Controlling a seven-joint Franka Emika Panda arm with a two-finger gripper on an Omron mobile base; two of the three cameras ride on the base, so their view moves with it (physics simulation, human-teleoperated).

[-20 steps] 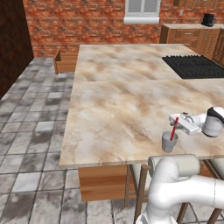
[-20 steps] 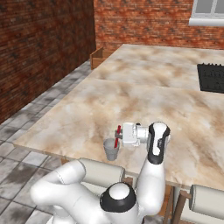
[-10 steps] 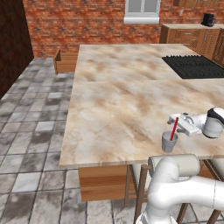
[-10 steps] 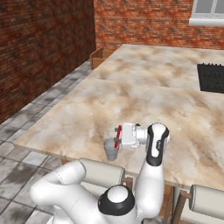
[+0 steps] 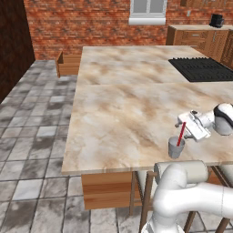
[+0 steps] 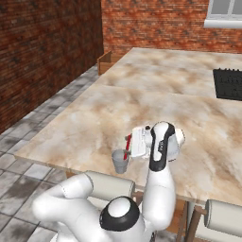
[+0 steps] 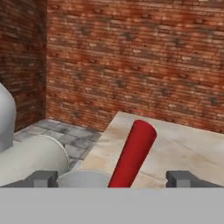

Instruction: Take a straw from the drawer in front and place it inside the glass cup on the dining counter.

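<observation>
The glass cup (image 5: 175, 148) stands near the front edge of the dining counter (image 5: 123, 109), close to the arm. The red straw (image 5: 181, 134) leans inside it, its top sticking out above the rim. My gripper (image 5: 185, 124) lies level just above the cup, open, with its fingers on either side of the straw's upper end and not touching it. In the hand view the straw (image 7: 133, 153) rises from the cup's rim (image 7: 83, 177) between the two spread fingertips (image 7: 41, 178). From the right base view, cup (image 6: 120, 160), straw (image 6: 127, 144) and gripper (image 6: 133, 142) show likewise. The drawer (image 5: 68, 63) stands open at the counter's far left end.
A black cooktop (image 5: 202, 68) is set into the counter at the right. Wooden stool legs (image 5: 141, 200) stand under the front edge beside my arm. A brick wall and wall cabinets (image 5: 195, 38) close the back. Grey stone floor (image 5: 32, 136) lies to the left.
The jaws have spread wide and let go of the straw, which stays leaning in the cup. The arm has moved, turning the hand.
</observation>
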